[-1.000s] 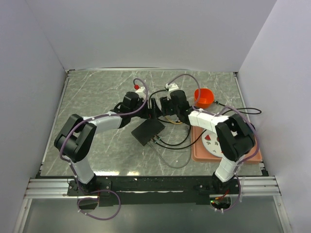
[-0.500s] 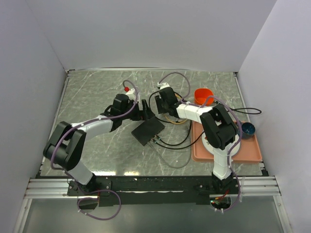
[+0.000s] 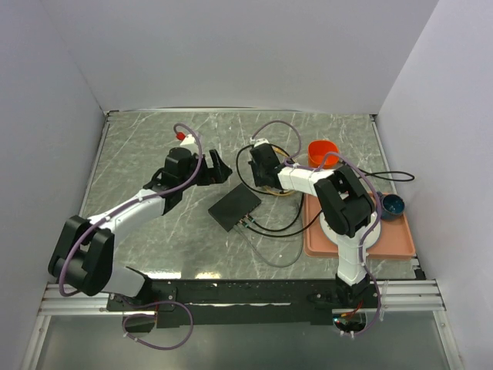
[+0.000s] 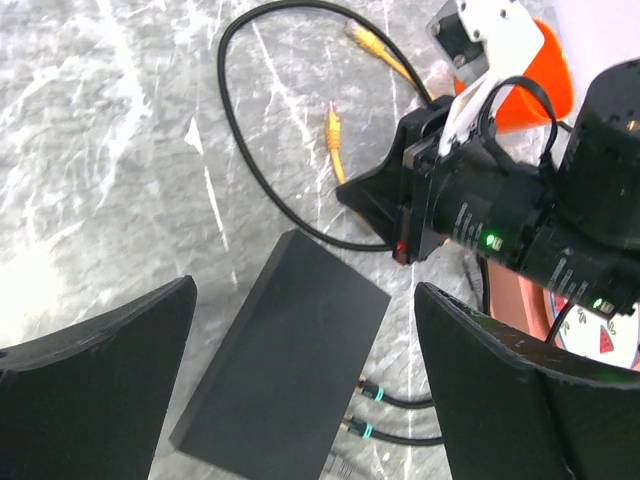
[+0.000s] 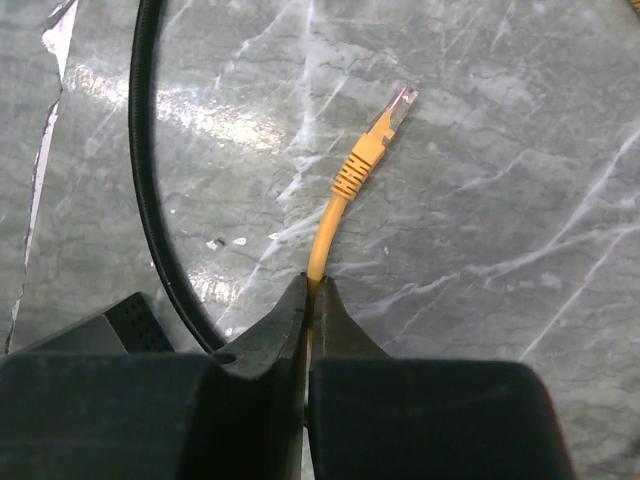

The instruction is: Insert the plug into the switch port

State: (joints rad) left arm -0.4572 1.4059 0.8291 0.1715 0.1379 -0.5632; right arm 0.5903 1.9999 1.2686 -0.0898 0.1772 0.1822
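The switch [image 3: 235, 208] is a flat black box lying on the marble table, and it fills the gap below my left gripper [image 4: 303, 290] in the left wrist view. That gripper [image 3: 218, 171] stands wide open, up and left of the box, holding nothing. My right gripper [image 5: 313, 285] is shut on the yellow cable just behind the plug [image 5: 395, 110], a clear connector with a yellow boot pointing away over the table. From above, the right gripper [image 3: 260, 179] sits just beyond the switch's far corner [image 5: 110, 325].
Two black leads with teal rings [image 4: 375, 395] are plugged into the switch's near edge. A black cable loop [image 4: 230, 110] lies beyond it. An orange bowl [image 3: 323, 154], a pink tray [image 3: 400, 247] with a white plate [image 3: 331, 227] and a blue bowl [image 3: 393, 205] sit to the right.
My right gripper has shut on the yellow cable. The left arm has drawn back to the left, away from the right gripper, still open.
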